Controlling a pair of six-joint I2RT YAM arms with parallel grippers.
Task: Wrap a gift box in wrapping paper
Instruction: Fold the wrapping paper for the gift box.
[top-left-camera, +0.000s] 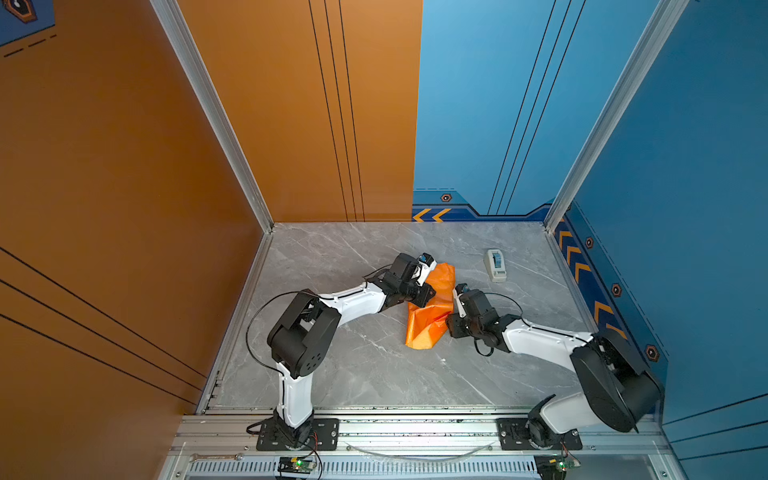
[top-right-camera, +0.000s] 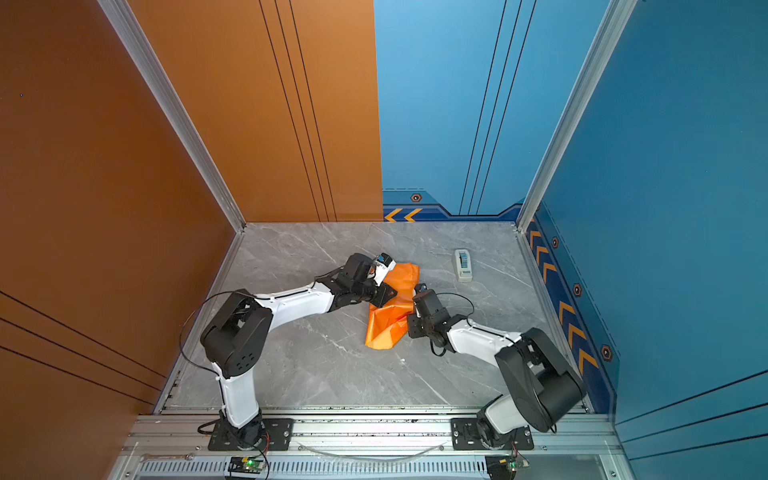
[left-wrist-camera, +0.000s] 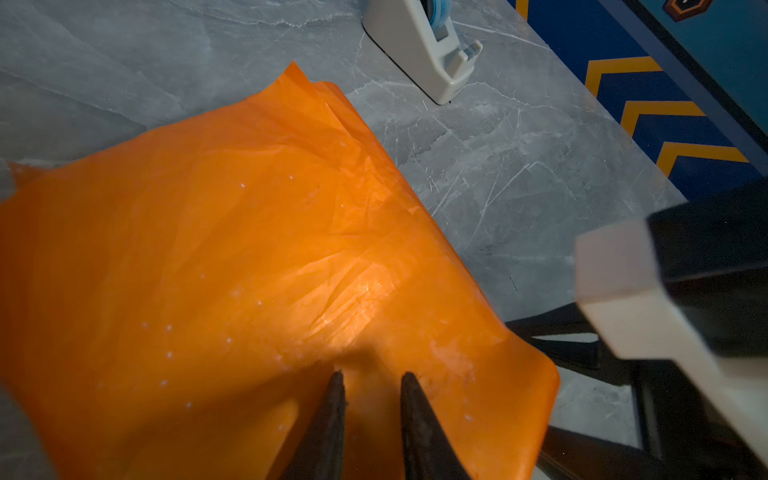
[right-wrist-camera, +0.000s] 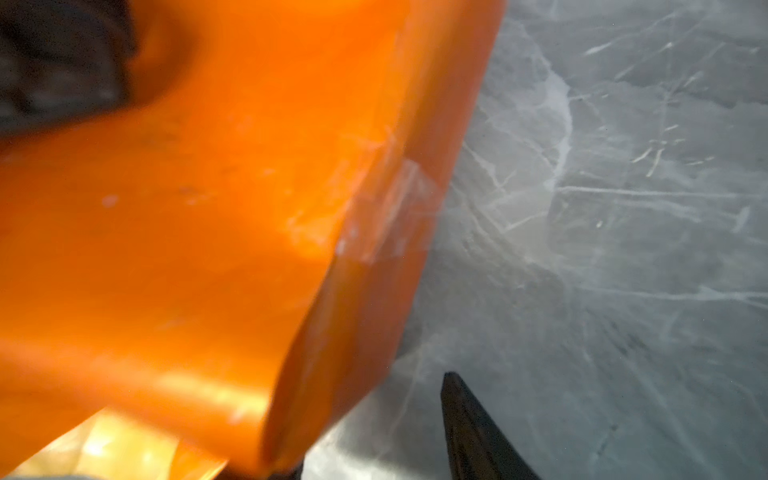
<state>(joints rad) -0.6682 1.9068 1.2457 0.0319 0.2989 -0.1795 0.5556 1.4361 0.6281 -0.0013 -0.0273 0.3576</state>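
Note:
The wrapping paper (top-left-camera: 432, 307) (top-right-camera: 390, 316) lies crumpled mid-table, orange side out, between my two arms. The gift box is hidden. My left gripper (top-left-camera: 430, 291) (left-wrist-camera: 374, 376) sits on the paper's far left part, its two dark fingertips close together with a ridge of orange paper (left-wrist-camera: 249, 249) between them. My right gripper (top-left-camera: 452, 309) (right-wrist-camera: 390, 378) is at the paper's right edge and open; one fingertip (right-wrist-camera: 453, 386) shows over bare table, the other is behind the rolled paper (right-wrist-camera: 208, 208). A strip of clear tape (right-wrist-camera: 390, 208) sits on the paper's edge. The pale yellow face (right-wrist-camera: 104, 449) peeks out below.
A white tape dispenser (top-left-camera: 495, 265) (top-right-camera: 462, 264) (left-wrist-camera: 428, 45) with a blue roll stands at the back right. The right arm's white and black wrist (left-wrist-camera: 644, 291) is close beside the left gripper. Walls enclose the marble table (top-left-camera: 374, 365) on three sides.

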